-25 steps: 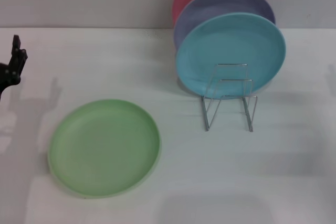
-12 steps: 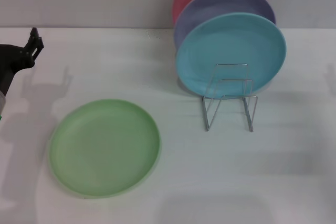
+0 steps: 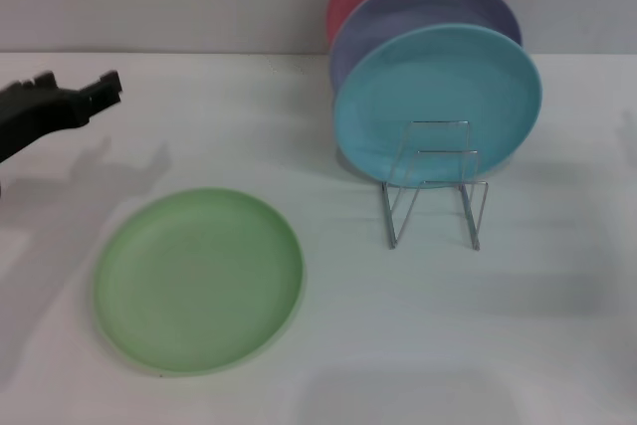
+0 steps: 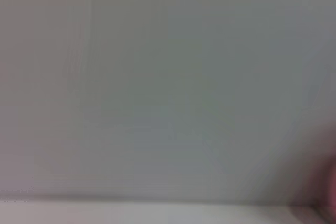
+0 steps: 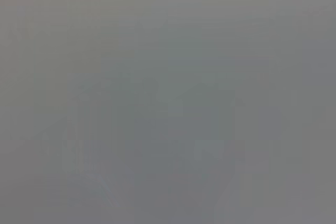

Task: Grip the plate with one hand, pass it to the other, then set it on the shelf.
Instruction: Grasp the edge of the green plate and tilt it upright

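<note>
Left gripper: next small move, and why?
Probably bring the left gripper forward and down toward the near-left rim of the green plate. It hangs above the table, behind the plate and clear of it, holding nothing. The plate lies flat, ungripped, and the rack has free loops in front.

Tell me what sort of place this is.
Probably a lab test bench set up like a kitchen counter: a bare white table, coloured plastic plates in a wire rack, a green plate lying flat, the left gripper reaching in.
</note>
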`<state>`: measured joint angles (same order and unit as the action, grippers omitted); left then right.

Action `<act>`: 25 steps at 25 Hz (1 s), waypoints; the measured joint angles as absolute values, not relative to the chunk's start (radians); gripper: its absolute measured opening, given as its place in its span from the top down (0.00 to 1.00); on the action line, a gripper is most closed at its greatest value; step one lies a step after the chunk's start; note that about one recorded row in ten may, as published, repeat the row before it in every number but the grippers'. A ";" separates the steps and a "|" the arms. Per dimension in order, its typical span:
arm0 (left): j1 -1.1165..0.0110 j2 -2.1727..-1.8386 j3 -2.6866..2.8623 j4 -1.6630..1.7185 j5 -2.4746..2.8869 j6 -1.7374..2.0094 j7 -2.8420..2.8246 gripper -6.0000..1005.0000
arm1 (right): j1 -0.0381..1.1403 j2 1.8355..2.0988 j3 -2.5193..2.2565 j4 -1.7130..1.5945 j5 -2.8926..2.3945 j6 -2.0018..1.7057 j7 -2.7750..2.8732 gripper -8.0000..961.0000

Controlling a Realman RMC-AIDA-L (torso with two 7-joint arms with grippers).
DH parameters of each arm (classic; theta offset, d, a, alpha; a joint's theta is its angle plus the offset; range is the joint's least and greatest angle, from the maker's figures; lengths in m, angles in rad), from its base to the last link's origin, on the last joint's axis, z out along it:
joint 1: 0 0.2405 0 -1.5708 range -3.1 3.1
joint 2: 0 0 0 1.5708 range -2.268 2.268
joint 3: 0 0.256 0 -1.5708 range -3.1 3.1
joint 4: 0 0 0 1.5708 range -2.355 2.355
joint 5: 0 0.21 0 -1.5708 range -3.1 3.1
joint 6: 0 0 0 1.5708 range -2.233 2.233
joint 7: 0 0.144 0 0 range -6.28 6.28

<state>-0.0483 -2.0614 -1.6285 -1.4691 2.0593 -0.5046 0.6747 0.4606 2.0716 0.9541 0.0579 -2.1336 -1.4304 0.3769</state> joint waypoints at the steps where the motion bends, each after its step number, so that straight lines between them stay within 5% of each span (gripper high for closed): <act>1: -0.067 -2.061 -1.700 -1.487 2.087 -0.639 0.612 0.17 | 0.470 2.068 0.968 0.054 -2.134 -1.419 0.376 0.21; 13: -0.212 -2.060 -1.855 -1.592 2.494 -1.247 0.182 0.17 | 0.527 2.043 1.078 0.042 -2.132 -1.376 0.372 0.22; 25: -0.293 -2.065 -1.812 -1.590 2.664 -1.444 0.033 0.18 | 0.543 2.029 1.131 0.044 -2.131 -1.365 0.371 0.21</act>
<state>-0.2930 -2.0652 -1.8117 -1.5900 2.6644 -1.4440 0.0330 0.5427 2.0285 1.1313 0.0435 -2.1306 -1.3651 0.3712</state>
